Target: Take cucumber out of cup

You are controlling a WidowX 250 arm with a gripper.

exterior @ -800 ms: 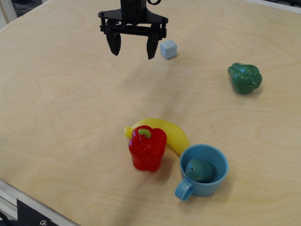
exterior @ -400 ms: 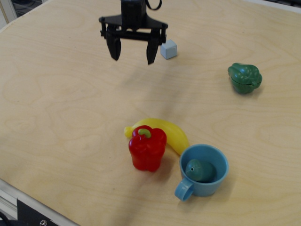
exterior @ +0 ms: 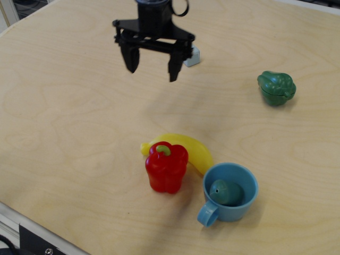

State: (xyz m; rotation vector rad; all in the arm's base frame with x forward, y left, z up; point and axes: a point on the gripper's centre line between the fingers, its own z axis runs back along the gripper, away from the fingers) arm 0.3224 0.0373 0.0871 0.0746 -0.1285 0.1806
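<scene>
The cucumber (exterior: pixel 223 190) lies down inside the cup (exterior: pixel 229 192), a small teal-green piece resting on the cup's floor toward the left side, its stubby tip pointing up and left. The cup stands upright on the bench (exterior: pixel 64 117) near the front right, its loop handle sticking out toward the front left.

Just beside the cup on its left stands a red pepper (exterior: pixel 167 166), upright, with a pale green stem on top. Behind the pepper and the cup lies a yellow banana (exterior: pixel 192 149), curving from the pepper's left shoulder round to the cup's rim; whether it touches the rim I cannot tell. A dark green lumpy pepper (exterior: pixel 277 87) sits well apart at the right. A pale blue cube (exterior: pixel 193 56) sits at the back.

My fingers (exterior: pixel 152 68) hang above the bench at the back, spread wide and holding nothing, tips pointing down. They are well apart from the cup, which lies toward the front and to the right of them, with the banana and red pepper in the stretch between.

One of my fingers and its mount cover most of the cube, so only a corner shows. The cup's wall hides the cucumber's lower part. My arm is cut off by the top edge.
</scene>
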